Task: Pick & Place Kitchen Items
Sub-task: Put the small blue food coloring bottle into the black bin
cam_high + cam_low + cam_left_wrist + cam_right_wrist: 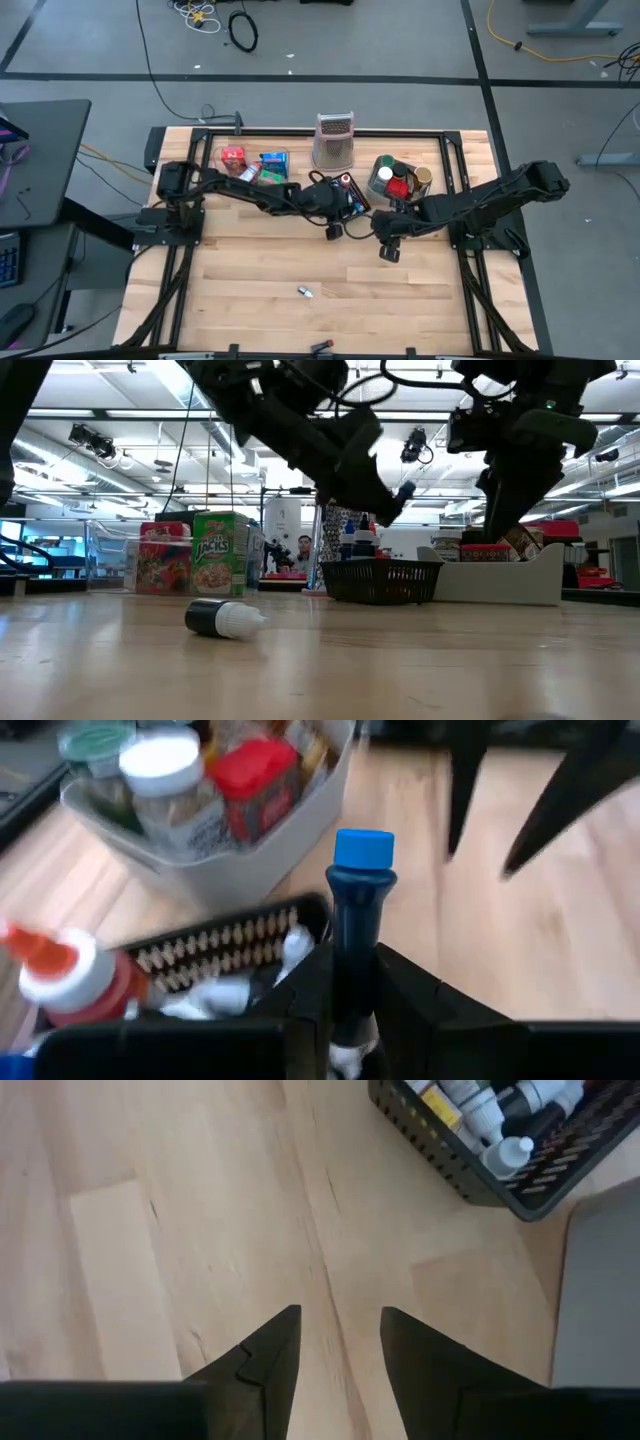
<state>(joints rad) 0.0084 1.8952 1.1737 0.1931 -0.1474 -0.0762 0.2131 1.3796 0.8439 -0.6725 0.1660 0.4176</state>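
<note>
My left gripper is shut on a dark blue bottle with a bright blue cap. It holds the bottle above the near rim of the black mesh basket, at the table's middle. The basket holds small bottles, among them a red one with a white and orange top. My right gripper stands open over bare wood, just right of the basket, with nothing between its fingers. A small black vial with a white cap lies on its side near the table's front. My left gripper pinches the bottle's lower body between its two fingers. The fingers come slanting down from the table's left. The bottle points out past the fingertips, cap end away from the wrist. It is lifted clear of the basket and the table.
A grey bin with cans and jars stands right of the basket. A clear tray with red and green packets sits at the far left, and a metal grater-like stand at the far middle. Bare wood spreads across the near half.
</note>
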